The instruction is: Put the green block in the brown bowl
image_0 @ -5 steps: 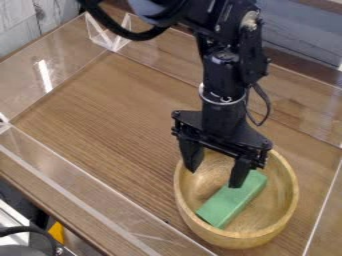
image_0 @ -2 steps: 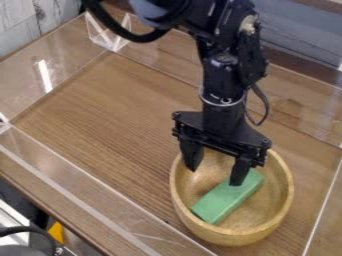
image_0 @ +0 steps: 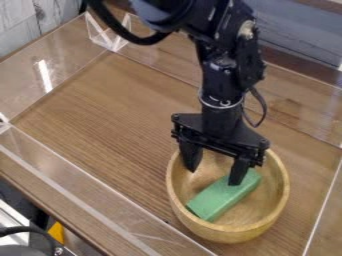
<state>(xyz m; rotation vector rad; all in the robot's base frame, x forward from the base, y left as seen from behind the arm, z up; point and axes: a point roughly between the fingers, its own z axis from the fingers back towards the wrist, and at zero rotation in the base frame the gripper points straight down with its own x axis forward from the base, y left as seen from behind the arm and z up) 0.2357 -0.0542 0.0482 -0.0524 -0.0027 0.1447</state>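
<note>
The green block lies flat inside the brown bowl, slanting from lower left to upper right. The bowl sits at the near right of the wooden table. My gripper hangs straight down over the bowl, its black fingers spread wide apart and open. The fingertips reach just inside the rim, above the block's far end. Nothing is held between them; whether one fingertip touches the block I cannot tell.
A clear acrylic wall runs around the wooden table, with a clear panel corner at the back left. The black arm rises above the bowl toward the top of the view.
The bowl with the block in it has slid slightly to the left and toward the back. The gripper stays open over it in nearly the same place.
</note>
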